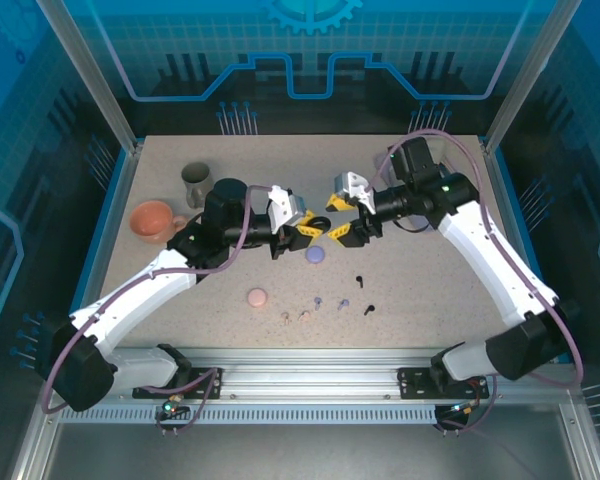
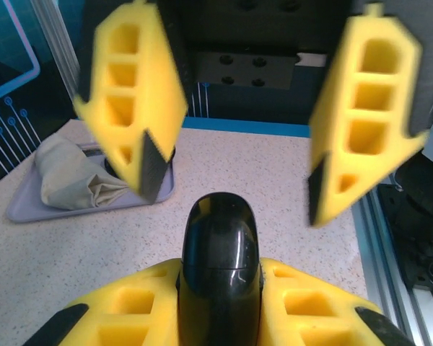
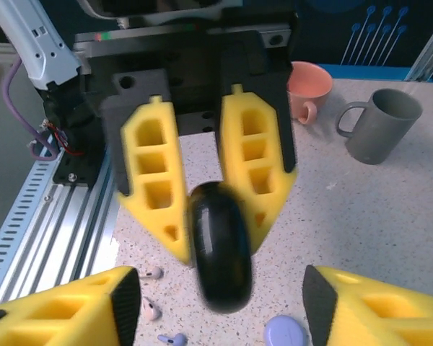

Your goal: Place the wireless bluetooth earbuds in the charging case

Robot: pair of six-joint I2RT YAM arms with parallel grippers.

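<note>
Left wrist view: left end effector grips the black charging case, right end effector wide open opposite; opening its lid likely comes next.

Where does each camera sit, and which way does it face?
Top: above and behind the bases, looking down on the table; both arms show.
Left wrist: on the left arm, facing the open right gripper; own left gripper clamps a black case.
Right wrist: on the right arm, facing the left gripper; own fingers at the bottom.
Shared: both wrist views show the case.
</note>
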